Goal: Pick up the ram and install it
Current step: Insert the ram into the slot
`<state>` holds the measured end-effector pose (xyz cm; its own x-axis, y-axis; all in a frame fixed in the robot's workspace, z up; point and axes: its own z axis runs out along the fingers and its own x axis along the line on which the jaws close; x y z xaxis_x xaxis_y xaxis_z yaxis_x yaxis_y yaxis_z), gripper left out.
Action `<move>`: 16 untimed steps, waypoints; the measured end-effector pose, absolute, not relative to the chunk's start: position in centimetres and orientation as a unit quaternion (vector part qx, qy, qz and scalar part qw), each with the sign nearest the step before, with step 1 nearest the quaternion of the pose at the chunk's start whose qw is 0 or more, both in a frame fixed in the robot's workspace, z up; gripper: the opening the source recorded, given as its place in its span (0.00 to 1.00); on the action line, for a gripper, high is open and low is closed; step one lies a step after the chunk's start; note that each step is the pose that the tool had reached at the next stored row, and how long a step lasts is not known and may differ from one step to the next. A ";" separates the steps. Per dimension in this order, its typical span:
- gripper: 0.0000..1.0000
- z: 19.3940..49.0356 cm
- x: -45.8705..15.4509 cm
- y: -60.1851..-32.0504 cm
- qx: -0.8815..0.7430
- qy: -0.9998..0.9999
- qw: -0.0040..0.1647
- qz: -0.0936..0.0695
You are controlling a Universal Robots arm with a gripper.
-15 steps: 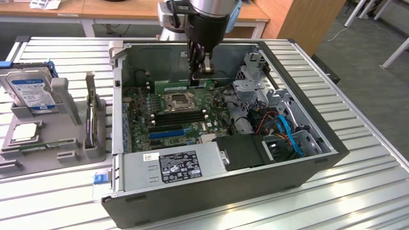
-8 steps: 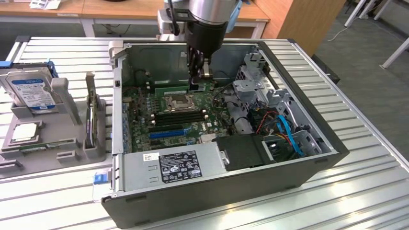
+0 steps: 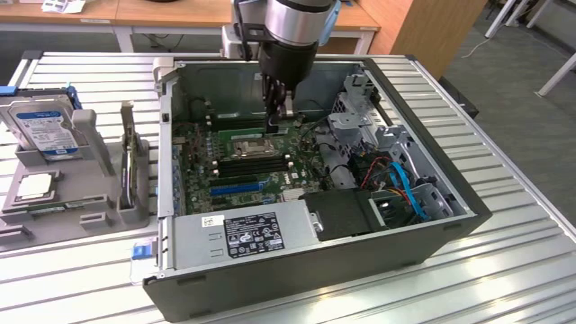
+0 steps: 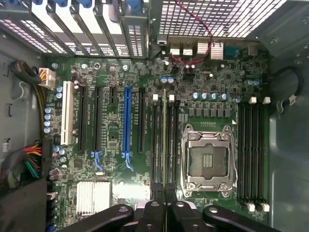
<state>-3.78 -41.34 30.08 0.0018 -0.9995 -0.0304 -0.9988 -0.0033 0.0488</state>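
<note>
Ram [image 4: 165, 125] stands on edge along the memory slots [image 4: 155, 140] just beside the empty CPU socket [image 4: 208, 159], inside the open computer case [image 3: 423, 223]. The gripper [image 4: 165, 205] is closed narrowly, pinching the stick's upper edge; whether it is seated I cannot tell.

The case [image 3: 315, 277] stood open on top, with free room above the board [image 4: 212, 77]. The drive cage [image 3: 355, 125], cables [image 3: 409, 189] and power supply [image 3: 243, 233] crowded its sides; the gripper [image 4: 165, 204], clamped on the ram [image 4: 165, 135], hung beside the socket [image 4: 208, 157].
</note>
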 end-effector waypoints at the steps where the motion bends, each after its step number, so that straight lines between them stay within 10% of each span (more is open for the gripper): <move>1: 0.11 29.9 -3.8 -41.3 0.708 -0.706 0.006 -0.028; 16: 0.11 27.2 -3.8 -41.4 0.707 -0.706 0.006 -0.028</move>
<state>-3.78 -41.36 27.16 0.0003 -0.9995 -0.0306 -0.9988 -0.0018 0.0487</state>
